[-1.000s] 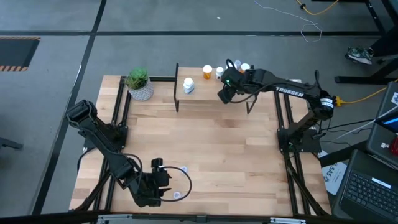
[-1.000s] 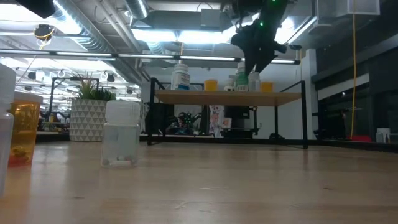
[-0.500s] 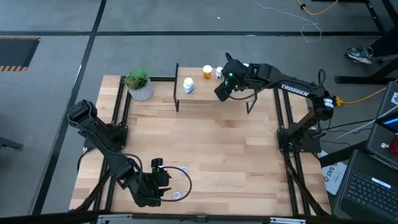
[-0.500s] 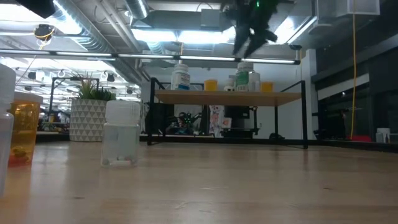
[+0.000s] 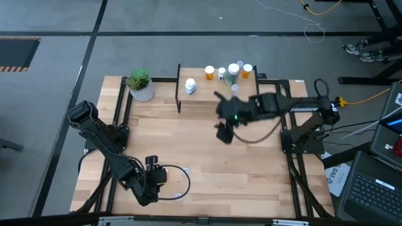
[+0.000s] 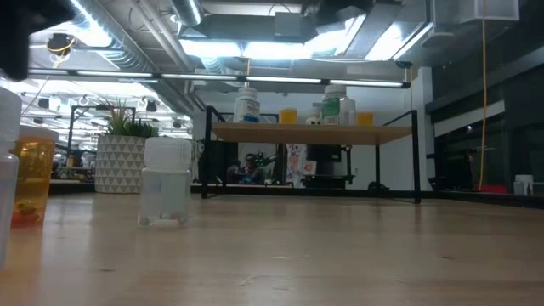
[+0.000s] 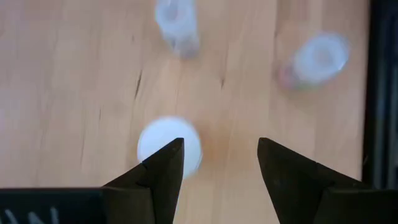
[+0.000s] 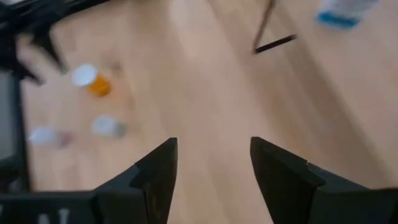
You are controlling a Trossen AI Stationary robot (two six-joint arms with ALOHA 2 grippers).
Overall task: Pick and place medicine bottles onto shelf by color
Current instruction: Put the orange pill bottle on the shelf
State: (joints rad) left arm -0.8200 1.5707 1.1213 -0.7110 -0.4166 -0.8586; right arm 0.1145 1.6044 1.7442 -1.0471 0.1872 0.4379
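The shelf (image 5: 217, 88) stands at the far edge and carries a white bottle (image 5: 190, 86), orange bottles (image 5: 209, 72), a larger greenish bottle (image 5: 232, 72) and small ones, all upright on their bases. My right gripper (image 5: 225, 133) hovers open over the table's middle, clear of the shelf (image 8: 214, 155). My left gripper (image 5: 154, 176) is open near the near left corner, above a white-capped bottle (image 7: 168, 144) that shows beside one finger. A clear bottle (image 7: 176, 25) and another bottle (image 7: 317, 59) stand beyond it. In the low view, a clear bottle (image 6: 167, 183) and an orange bottle (image 6: 32, 178) stand close by.
A green plant in a white pot (image 5: 141, 85) sits at the far left, beside the shelf. Black frame rails (image 5: 119, 113) run along the table's left and right sides. A thin cable loop (image 5: 182, 182) lies near my left gripper. Bare wood (image 5: 201, 157) spreads between the arms.
My right gripper has risen off the shelf and swung toward the table's middle and near side, leaving the greenish bottle standing on the shelf. My left gripper has shifted a little over the bottles near the near left corner.
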